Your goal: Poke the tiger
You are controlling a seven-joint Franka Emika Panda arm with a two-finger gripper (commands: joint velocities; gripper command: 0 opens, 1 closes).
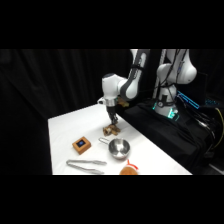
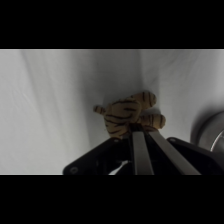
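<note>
The tiger (image 1: 110,131) is a small tan toy with dark stripes, lying on the white table (image 1: 70,125) just behind the steel bowl. My gripper (image 1: 113,123) comes straight down onto it from above. In the wrist view the tiger (image 2: 125,115) lies on its side in the middle. The gripper (image 2: 141,130) is shut, its two fingers pressed together with their tips touching the tiger's near edge. Nothing is held between them.
A steel bowl (image 1: 119,148) stands just in front of the tiger, and its rim (image 2: 212,131) shows at the right of the wrist view. A wooden block with a blue centre (image 1: 81,145), metal tongs (image 1: 86,165) and an orange rounded object (image 1: 129,170) lie nearer the front edge.
</note>
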